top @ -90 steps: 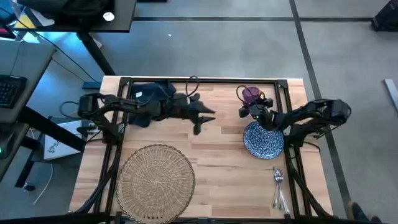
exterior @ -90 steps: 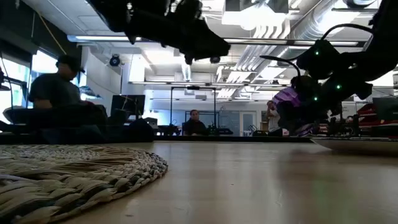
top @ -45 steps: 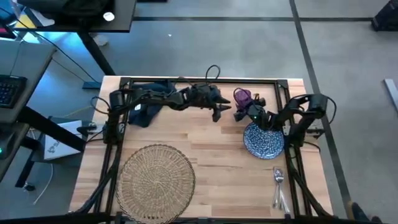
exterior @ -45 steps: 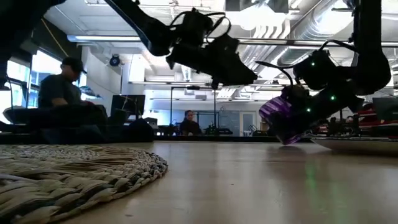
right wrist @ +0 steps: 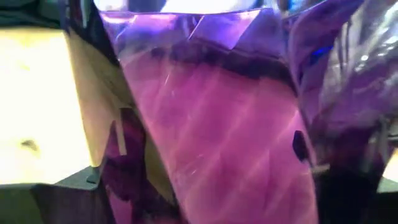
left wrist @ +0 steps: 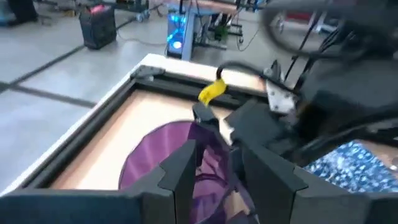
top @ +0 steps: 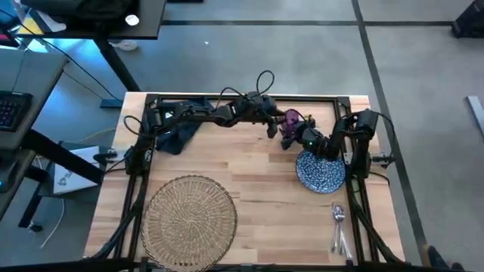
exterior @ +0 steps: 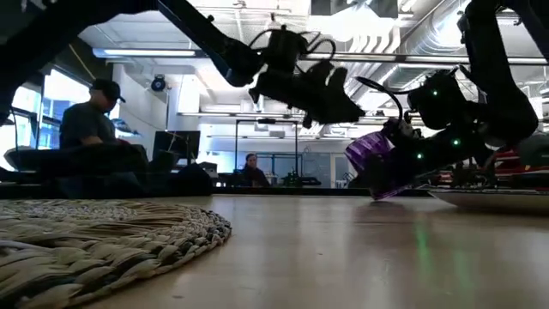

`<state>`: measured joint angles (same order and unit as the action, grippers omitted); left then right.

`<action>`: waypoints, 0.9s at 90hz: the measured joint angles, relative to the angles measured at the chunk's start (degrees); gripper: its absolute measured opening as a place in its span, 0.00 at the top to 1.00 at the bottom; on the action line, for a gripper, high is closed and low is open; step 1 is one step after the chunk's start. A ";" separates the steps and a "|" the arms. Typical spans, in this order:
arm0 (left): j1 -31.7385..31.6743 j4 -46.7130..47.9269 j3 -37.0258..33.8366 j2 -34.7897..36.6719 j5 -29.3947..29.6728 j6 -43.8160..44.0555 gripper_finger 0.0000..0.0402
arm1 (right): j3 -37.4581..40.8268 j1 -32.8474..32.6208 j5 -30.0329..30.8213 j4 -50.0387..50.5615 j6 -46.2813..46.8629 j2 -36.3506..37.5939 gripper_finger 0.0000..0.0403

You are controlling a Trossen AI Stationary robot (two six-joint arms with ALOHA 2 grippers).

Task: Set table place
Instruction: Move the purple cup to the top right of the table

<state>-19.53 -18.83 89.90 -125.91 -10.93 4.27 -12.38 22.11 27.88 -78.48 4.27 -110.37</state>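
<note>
Two hands meet over the far right part of your worktop (top: 257, 189). Your right hand (top: 293, 134) has its fingers closed on the purple cup (top: 291, 121), holding it tilted, just left of the speckled plate (top: 321, 169). Your left hand (top: 272, 125) reaches in from the left with its fingers spread just short of the cup's rim. At the near left lies the wicker mat (top: 189, 215), the cutlery (top: 338, 227) at the near right, the dark napkin (top: 178, 125) far left.
</note>
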 joint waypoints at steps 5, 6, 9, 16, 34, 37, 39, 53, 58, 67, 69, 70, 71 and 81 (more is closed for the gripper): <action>0.05 -0.25 0.59 -1.09 0.01 0.03 0.72 | -0.04 0.00 -0.53 0.00 -0.03 -0.02 0.24; 0.07 -0.25 0.75 -1.30 0.04 0.04 0.72 | -0.04 0.00 -0.63 0.00 -0.04 -0.02 0.24; 0.15 -0.39 1.45 -1.98 0.12 0.04 0.72 | -0.06 0.00 -1.06 0.00 -0.16 -0.02 0.23; 0.40 -0.62 3.00 -3.45 1.27 0.04 0.72 | -0.34 0.01 -2.08 0.13 -0.32 -0.02 0.22; 1.19 -0.26 6.56 -6.31 2.65 -0.58 0.72 | -2.82 0.04 -4.46 2.84 -1.49 -0.04 0.22; 1.27 -0.07 6.88 -6.44 2.73 -1.17 0.72 | -3.11 0.07 -4.40 2.97 -1.43 -0.06 0.22; 1.31 -0.02 6.90 -6.44 2.83 -1.31 0.72 | -3.22 0.07 -4.36 3.07 -1.37 -0.08 0.22; 1.55 0.83 6.92 -6.44 3.12 -1.38 0.72 | -3.23 0.04 -4.42 3.17 -1.43 -0.11 0.22; 1.55 1.34 6.99 -6.44 3.07 -1.38 0.72 | -3.21 0.04 -4.52 3.33 -1.49 -0.09 0.22; 1.59 2.44 6.91 -6.32 3.01 -1.37 0.72 | -3.21 0.00 -5.30 3.39 -1.01 -0.09 0.22; 1.60 2.55 6.79 -6.27 3.01 -1.36 0.72 | -3.21 0.00 -5.56 3.41 -0.82 -0.07 0.22; 1.61 2.75 6.77 -6.25 2.99 -1.36 0.72 | -3.21 0.00 -5.60 3.41 -0.75 -0.07 0.22; 1.62 2.95 6.77 -6.25 2.97 -1.37 0.72 | -3.21 -0.01 -5.63 3.41 -0.70 -0.07 0.22; 1.62 3.91 6.77 -6.25 2.88 -1.38 0.72 | -3.23 0.00 -5.84 3.45 -0.66 -0.07 0.21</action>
<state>-17.91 -14.92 96.66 -132.16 -8.05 2.90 -15.62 22.11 22.04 -75.02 3.62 -110.43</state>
